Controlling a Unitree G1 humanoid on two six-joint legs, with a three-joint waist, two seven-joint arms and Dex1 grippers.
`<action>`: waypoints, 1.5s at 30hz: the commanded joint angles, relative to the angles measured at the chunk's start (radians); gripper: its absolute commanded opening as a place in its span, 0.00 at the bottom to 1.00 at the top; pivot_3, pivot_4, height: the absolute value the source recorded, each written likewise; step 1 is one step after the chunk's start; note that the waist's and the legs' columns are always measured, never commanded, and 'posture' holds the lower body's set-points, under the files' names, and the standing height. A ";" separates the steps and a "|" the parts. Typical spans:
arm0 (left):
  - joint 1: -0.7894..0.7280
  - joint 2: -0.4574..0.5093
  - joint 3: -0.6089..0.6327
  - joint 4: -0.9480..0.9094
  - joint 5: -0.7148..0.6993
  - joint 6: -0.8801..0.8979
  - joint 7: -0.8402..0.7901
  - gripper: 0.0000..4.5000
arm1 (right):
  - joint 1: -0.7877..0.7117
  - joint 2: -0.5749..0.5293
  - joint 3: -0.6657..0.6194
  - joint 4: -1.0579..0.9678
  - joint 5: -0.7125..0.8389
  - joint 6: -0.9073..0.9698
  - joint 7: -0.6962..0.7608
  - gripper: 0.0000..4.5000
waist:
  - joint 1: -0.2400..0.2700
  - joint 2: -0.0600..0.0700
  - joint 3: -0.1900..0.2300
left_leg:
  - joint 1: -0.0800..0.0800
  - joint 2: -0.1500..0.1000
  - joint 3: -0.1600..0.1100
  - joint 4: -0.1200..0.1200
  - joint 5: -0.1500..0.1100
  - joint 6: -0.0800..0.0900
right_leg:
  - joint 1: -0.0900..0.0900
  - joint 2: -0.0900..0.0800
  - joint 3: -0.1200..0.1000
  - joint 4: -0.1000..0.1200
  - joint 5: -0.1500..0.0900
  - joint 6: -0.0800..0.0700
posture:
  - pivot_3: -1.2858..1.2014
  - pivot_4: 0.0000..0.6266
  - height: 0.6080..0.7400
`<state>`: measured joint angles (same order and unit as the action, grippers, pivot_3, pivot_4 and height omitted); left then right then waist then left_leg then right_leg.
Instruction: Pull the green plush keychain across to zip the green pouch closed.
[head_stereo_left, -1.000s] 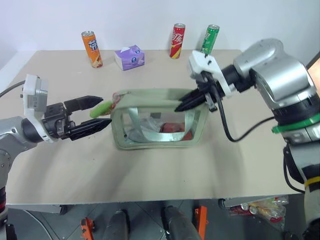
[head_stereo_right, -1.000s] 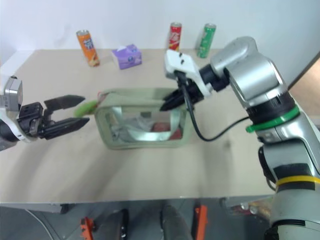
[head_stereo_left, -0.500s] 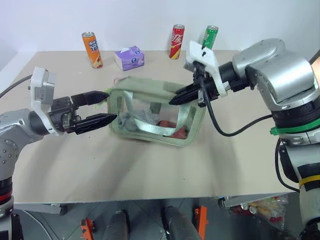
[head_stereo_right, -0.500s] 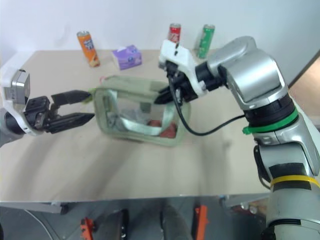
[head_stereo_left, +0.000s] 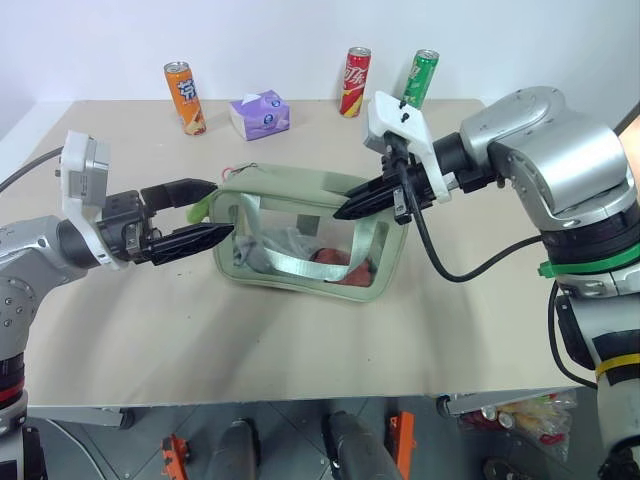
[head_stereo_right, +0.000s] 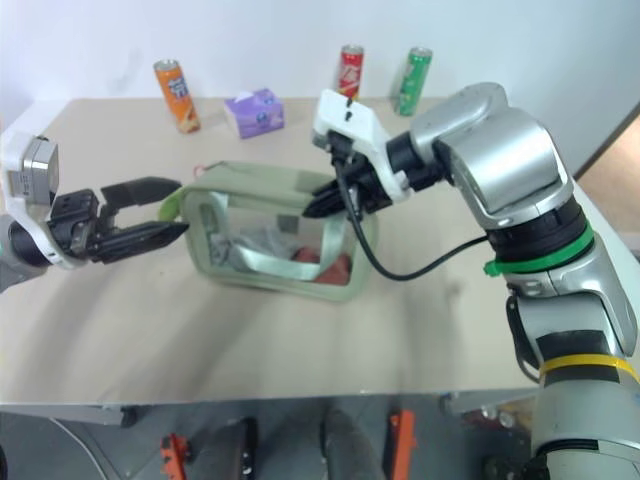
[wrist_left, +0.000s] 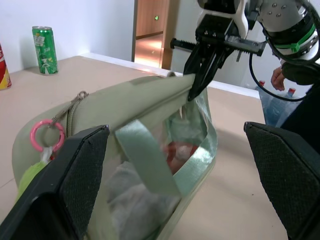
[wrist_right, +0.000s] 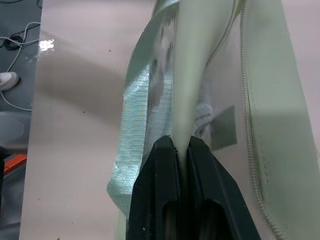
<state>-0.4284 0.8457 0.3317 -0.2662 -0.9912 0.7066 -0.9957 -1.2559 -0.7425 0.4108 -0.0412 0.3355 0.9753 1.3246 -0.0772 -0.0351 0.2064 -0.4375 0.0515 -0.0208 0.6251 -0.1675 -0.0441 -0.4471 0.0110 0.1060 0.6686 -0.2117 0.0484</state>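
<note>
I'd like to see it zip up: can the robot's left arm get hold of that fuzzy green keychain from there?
Probably yes. The left end effector is open, with the keychain hanging beside one of its fingers at the pouch's near end and nothing in between. The right end effector is pinching the pouch's far end.

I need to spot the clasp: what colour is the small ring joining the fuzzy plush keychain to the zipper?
Pink ring, clearest in the left wrist view.

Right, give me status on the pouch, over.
Right hand shut on the pouch top edge. Left hand open at the plush keychain, not gripping yet. Nothing in the way.
</note>
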 joint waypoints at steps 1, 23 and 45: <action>-0.007 0.013 0.039 -0.029 -0.022 0.003 0.006 1.00 | -0.003 0.002 -0.044 -0.041 0.008 -0.016 -0.018 0.01 | 0.000 0.000 0.000 | 0.000 0.000 0.000 0.000 0.000 0.000 | 0.000 0.000 0.000 0.000 0.000 0.000 | 0.52 0.24 1.00; -0.046 0.011 0.021 0.001 -0.012 0.001 -0.002 1.00 | 0.059 -0.123 -0.054 -0.133 0.046 -0.149 0.127 0.78 | 0.000 0.000 0.000 | 0.000 0.000 0.000 0.000 0.000 0.000 | 0.000 0.000 0.000 0.000 0.000 0.000 | 0.52 0.24 1.00; 0.098 0.147 0.173 0.174 0.016 0.018 -0.138 1.00 | 0.367 -0.390 -0.360 -0.059 0.244 -0.245 0.132 0.78 | -0.002 0.001 0.000 | 0.004 0.000 0.001 0.000 0.000 0.000 | 0.002 0.000 0.001 0.000 -0.003 -0.005 | 0.52 0.24 1.00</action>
<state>-0.3310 0.9654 0.4605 -0.1043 -0.9862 0.7444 -1.1071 -0.8946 -1.1162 0.1226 -0.0279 0.5456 0.6994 1.4858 -0.0790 -0.0345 0.2065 -0.4334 0.0516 -0.0195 0.6249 -0.1675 -0.0440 -0.4446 0.0109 0.1068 0.6687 -0.2144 0.0437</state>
